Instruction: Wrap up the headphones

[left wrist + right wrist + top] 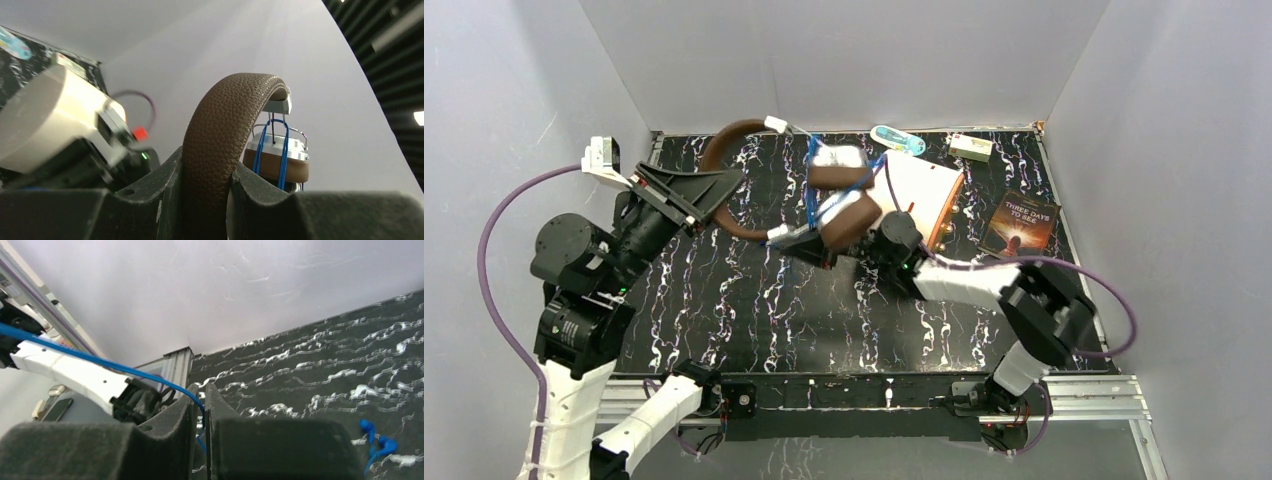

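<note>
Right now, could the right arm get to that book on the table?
Probably, but not freely: the book lies uncovered close beside the right arm, yet the right gripper has the earbuds' blue cable between its fingers and would need to let go first.

The left gripper (207, 200) is clamped on the headphones (220, 130) at the headband. The right gripper (200, 435) is nearly closed, the blue cable (100, 362) threaded between its fingers.

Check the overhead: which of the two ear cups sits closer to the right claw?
The lower ear cup, right beside the right claw. The upper ear cup lies farther back toward the wall.
</note>
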You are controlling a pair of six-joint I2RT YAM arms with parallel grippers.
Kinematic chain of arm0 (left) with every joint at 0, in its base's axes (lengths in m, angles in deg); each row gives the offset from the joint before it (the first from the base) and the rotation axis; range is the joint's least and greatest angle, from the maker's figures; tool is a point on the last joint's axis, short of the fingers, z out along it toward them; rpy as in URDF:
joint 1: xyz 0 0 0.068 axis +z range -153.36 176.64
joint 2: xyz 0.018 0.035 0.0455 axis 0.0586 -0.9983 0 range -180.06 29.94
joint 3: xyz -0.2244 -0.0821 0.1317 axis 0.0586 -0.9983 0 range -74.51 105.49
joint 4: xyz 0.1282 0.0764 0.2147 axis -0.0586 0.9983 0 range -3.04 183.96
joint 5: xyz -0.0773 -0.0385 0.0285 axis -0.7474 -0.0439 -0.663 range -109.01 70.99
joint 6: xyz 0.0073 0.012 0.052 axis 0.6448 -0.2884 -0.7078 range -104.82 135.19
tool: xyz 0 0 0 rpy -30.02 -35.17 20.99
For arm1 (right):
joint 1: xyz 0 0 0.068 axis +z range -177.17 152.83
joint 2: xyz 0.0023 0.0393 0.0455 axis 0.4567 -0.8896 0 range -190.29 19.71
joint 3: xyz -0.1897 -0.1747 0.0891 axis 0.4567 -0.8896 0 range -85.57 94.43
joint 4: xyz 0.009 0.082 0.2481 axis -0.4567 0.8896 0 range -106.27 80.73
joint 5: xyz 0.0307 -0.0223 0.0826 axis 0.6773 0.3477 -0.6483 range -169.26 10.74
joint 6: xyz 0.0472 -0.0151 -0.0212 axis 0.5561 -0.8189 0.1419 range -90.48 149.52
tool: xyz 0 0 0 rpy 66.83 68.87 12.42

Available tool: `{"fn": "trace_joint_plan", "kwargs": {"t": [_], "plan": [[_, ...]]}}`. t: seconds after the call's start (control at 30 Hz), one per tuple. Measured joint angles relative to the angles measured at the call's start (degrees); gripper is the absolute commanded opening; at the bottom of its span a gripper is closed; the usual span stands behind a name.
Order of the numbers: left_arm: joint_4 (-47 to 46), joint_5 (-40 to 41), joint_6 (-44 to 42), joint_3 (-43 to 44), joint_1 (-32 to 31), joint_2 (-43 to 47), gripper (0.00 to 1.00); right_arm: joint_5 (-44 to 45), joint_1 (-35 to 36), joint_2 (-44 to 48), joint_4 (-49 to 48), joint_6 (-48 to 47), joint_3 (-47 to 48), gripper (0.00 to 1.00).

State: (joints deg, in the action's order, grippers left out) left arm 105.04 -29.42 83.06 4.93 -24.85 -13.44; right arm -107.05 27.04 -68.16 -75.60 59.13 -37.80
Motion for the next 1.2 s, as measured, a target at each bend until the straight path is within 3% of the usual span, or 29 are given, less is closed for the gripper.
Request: {"fn": "trace_joint_plan", "kwargs": {"t": [0.07, 0.23, 0.43, 0.53, 0.77, 0.97, 1.2], "plan": [[0.8, -6.2, -0.8, 2.0, 0.0, -0.1, 0.00, -4.1, -2.4, -5.9, -2.8, 1.6, 4.7, 0.19], [4.7, -19.0, -6.8, 6.4, 0.0, 0.1, 0.00, -13.2, -6.4, -18.3, -12.5, 10.3, 16.9, 0.01], [19.5, -23.5, -24.0, 14.0, 0.0, -0.6, 0.00, -21.0, -12.0, -23.5, -15.2, 22.4, 24.4, 0.00], [29.9, -19.4, -34.1, 16.3, 0.0, -0.7, 0.00, -23.8, -16.4, -22.0, -8.0, 23.3, 27.2, 0.00], [48.7, -2.8, -48.0, 16.5, -0.1, -3.0, 0.00, -26.5, -22.2, -11.7, 24.2, 14.4, 35.4, 0.00], [52.8, 8.4, -50.8, 14.5, -0.4, -4.4, 0.00, -28.1, -20.6, -1.8, 37.0, 10.4, 37.6, 0.00], [46.0, 21.9, -48.9, 11.3, -0.4, -5.4, 0.00, -27.2, -14.8, 1.7, 43.9, 10.6, 37.2, 0.00]]}}
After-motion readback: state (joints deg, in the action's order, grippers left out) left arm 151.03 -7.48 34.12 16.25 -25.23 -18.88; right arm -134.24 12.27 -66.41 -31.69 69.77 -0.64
